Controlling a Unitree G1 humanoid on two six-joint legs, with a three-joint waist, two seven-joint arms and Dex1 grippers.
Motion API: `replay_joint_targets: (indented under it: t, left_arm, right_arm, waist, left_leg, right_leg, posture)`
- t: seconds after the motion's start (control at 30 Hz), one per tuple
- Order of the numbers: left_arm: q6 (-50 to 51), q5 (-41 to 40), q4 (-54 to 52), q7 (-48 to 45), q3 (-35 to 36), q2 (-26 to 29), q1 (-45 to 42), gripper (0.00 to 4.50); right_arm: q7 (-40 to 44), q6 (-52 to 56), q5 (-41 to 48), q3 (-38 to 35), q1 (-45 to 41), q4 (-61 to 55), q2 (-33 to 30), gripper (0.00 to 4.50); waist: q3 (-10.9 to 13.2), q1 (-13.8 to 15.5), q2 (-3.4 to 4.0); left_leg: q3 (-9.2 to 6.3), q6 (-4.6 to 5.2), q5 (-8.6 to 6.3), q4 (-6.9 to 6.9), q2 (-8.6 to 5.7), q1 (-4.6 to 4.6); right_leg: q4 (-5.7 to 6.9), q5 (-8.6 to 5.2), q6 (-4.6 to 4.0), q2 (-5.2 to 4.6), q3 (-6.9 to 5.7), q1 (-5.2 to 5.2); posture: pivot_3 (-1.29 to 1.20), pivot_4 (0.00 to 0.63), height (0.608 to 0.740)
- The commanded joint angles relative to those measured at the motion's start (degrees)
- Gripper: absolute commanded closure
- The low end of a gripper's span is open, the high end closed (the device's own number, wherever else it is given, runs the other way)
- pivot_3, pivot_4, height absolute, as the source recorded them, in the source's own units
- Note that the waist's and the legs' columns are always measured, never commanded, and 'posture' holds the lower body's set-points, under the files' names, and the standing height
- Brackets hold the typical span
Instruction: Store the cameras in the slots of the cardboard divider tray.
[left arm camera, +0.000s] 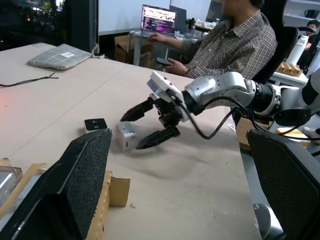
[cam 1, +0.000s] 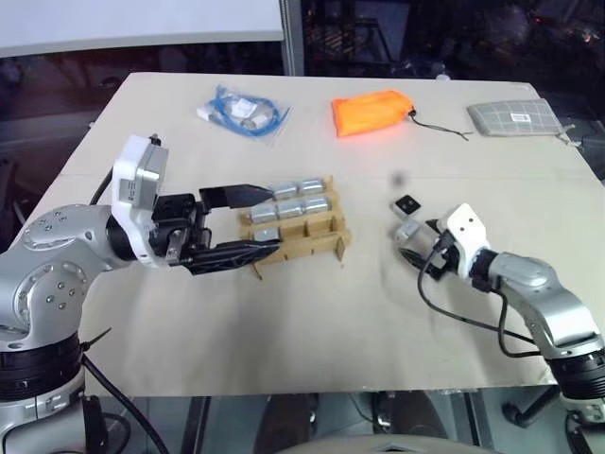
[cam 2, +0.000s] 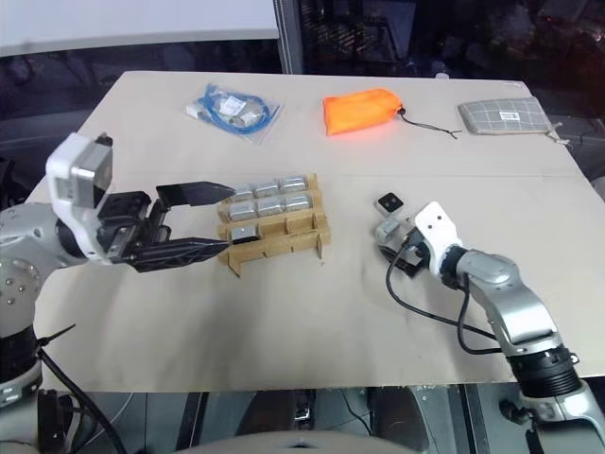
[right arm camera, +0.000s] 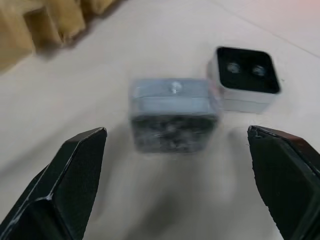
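1. The right gripper has its fingers spread wide and holds nothing; one camera lies on the table between its tips, and a second camera lies just beyond, face up.
2. The left gripper is also spread and empty, at the left end of the cardboard divider tray.
3. Cameras already fill the tray's far-left slots; the near and right ones look free.
4. Judged step: reaching for the next camera. Next move — advance, close on its sides, lift, carry left to a free slot.

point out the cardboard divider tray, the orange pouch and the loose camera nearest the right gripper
cardboard divider tray (cam 1: 321, 244): left eye view, bare front slat.
orange pouch (cam 1: 371, 111): left eye view, middle of the fabric.
loose camera (right arm camera: 172, 114): right wrist view, middle of its near side.
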Motion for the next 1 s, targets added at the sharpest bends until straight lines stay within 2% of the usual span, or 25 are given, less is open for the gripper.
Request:
replay_joint_targets:
  t: [0.03,0.1,0.2,0.33,0.4,0.57,0.77,0.8,0.87,1.0]
  left_arm:
    - [0.08,-2.58,-3.38,1.99,1.0,0.98,1.04,0.02]
    - [0.22,-2.86,-4.18,3.03,1.15,1.5,2.25,0.02]
    - [-0.33,-2.28,-5.2,3.29,1.15,2.84,4.16,0.02]
    - [-0.62,-1.69,-6.52,4.95,1.87,4.96,5.81,0.02]
    - [-1.63,1.05,-7.24,6.17,1.82,6.48,7.26,0.02]
    - [-3.7,4.82,-9.21,7.07,3.34,9.12,11.86,0.02]
    - [-3.41,3.54,-11.42,8.26,6.57,9.03,16.02,0.02]
    - [-3.43,3.54,-11.57,8.39,6.79,9.01,16.31,0.0]
    - [-3.42,3.5,-11.8,8.61,7.19,9.01,16.79,0.0]
    - [-3.42,2.98,-12.13,8.86,7.76,8.94,17.32,0.0]
  right_arm:
    - [10.72,-9.22,-4.96,1.49,-4.44,1.77,-7.93,0.0]
    - [15.62,-17.49,-9.0,4.1,-8.32,6.92,-10.65,0.0]
    - [21.97,-25.53,-11.33,6.64,-13.34,13.97,-11.1,0.0]
    - [30.44,-35.83,-14.77,10.68,-22.91,26.32,-9.12,0.0]
    - [34.19,-40.67,-16.52,12.74,-27.37,32.58,-7.68,0.0]
    - [39.05,-51.06,-20.14,15.36,-35.83,45.94,-3.85,0.0]
    - [42.92,-57.83,-22.14,16.32,-41.39,55.84,-0.14,0.0]
    - [43.36,-58.73,-22.36,16.36,-41.88,56.77,0.31,0.4]
    - [43.82,-60.11,-23.1,16.48,-42.8,58.46,1.0,0.78]
    - [44.6,-61.67,-23.87,16.27,-43.73,60.72,1.79,2.71]
  waist:
    - [0.01,-0.05,0.02]
    - [0.02,-0.27,0.03]
    - [0.02,-0.42,0.02]
    - [0.06,-0.4,0.06]
    - [0.07,-0.36,0.06]
    - [0.12,-0.13,0.1]
    - [0.23,-0.31,0.22]
    - [0.24,-0.28,0.23]
    - [0.25,-0.26,0.24]
    - [0.27,-0.35,0.27]
  left_leg:
    - [0.01,0.01,0.0,0.0,0.0,0.01]
    - [0.03,0.01,-0.01,0.0,-0.01,0.06]
    - [0.06,0.01,-0.01,-0.08,0.04,0.16]
    - [0.14,-0.01,0.01,-0.11,0.06,0.22]
    - [0.17,-0.02,0.01,-0.1,0.05,0.22]
    - [0.15,-0.04,0.01,-0.11,0.05,0.2]
    - [0.16,-0.07,0.02,-0.13,0.05,0.18]
    - [0.13,-0.08,0.03,-0.13,0.05,0.18]
    - [0.12,-0.1,0.04,-0.13,0.06,0.18]
    - [0.14,-0.1,0.04,-0.13,0.05,0.18]
  right_leg:
    - [0.0,0.0,0.0,0.0,0.01,0.0]
    - [-0.01,0.0,0.0,0.01,0.03,0.01]
    - [0.0,-0.01,-0.01,0.1,0.1,0.02]
    - [0.0,-0.01,-0.01,0.13,0.2,0.02]
    - [-0.01,0.0,-0.01,0.11,0.22,0.03]
    - [-0.05,-0.01,-0.02,0.08,0.16,0.03]
    - [-0.05,0.0,-0.02,0.06,0.16,0.02]
    - [-0.04,0.0,-0.02,0.06,0.12,0.02]
    - [-0.04,0.0,-0.02,0.06,0.11,0.02]
    - [-0.03,0.0,-0.02,0.05,0.12,0.03]
  posture:
    - [0.0,0.15,0.74]
    - [0.0,0.15,0.74]
    - [0.0,0.15,0.74]
    - [0.0,0.15,0.74]
    - [0.0,0.15,0.74]
    - [0.0,0.15,0.74]
    - [0.0,0.15,0.74]
    - [0.0,0.15,0.74]
    - [0.0,0.15,0.74]
    - [0.0,0.15,0.74]
